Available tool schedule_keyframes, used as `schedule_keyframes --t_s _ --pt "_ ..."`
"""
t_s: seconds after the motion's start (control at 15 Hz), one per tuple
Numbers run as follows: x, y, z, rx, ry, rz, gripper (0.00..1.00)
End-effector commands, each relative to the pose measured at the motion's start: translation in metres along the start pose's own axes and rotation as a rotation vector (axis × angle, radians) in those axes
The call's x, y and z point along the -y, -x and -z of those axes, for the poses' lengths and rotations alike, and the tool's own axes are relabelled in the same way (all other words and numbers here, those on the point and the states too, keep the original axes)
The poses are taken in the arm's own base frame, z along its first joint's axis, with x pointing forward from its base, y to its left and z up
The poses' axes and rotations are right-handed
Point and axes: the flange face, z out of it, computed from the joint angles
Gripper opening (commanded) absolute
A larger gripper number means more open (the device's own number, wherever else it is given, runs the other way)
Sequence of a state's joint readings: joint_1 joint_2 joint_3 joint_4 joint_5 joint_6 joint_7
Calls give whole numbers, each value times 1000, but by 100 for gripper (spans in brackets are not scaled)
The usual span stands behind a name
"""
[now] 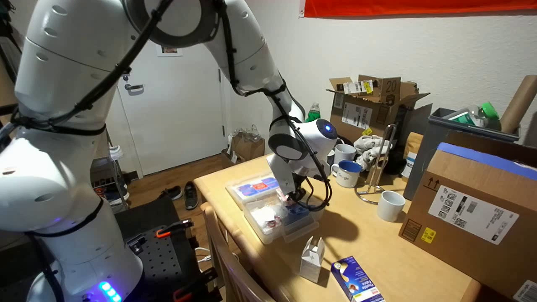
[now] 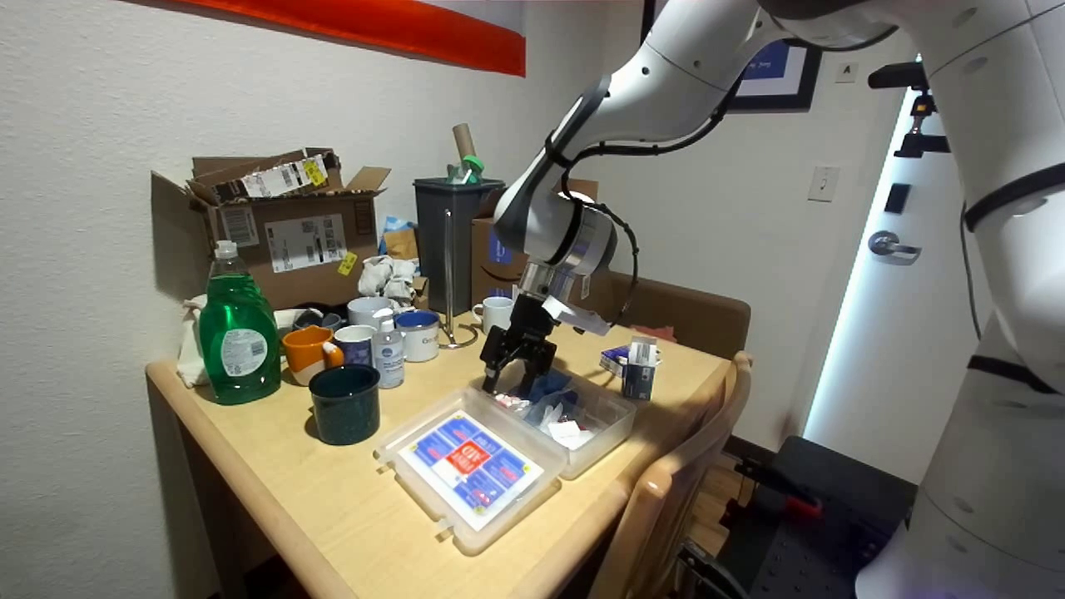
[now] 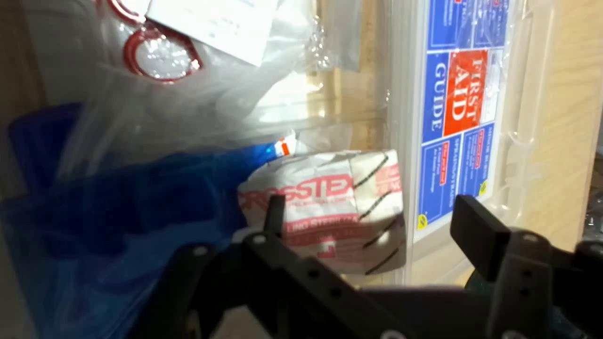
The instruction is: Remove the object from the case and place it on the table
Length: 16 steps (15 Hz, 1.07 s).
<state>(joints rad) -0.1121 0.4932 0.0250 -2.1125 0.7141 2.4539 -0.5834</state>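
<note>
Holding pincer (image 3: 372, 212) spread wide over Crosstex packet (image 3: 330, 202) | seeing packet inside open clear-plastic first-aid case (image 2: 603, 441), near edge of bench (image 2: 333, 507) beside wooden chair (image 1: 226, 256) | noting green-liquid bottle (image 2: 241, 333) near corner by wall (image 2: 83, 249), with dark mug (image 2: 344, 408) between bottle and case

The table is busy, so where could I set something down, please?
The table has bare wood between the case, white mug, big box and blue carton, and another patch between the lid, the green mug and the table's edge. It is crowded along the wall, with mugs, soap bottle and open box.
</note>
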Motion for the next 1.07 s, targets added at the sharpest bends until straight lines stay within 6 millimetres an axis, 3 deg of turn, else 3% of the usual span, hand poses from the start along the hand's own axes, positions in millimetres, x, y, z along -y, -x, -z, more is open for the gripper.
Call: schedule_keyframes --t_s 0.0,0.47,0.67,1.0 --pt "5 2 3 17 42 -10 58" --pt "11 1 2 44 81 -10 5" --pt "15 1 6 39 82 -3 0" --pt "22 3 19 10 84 9 1"
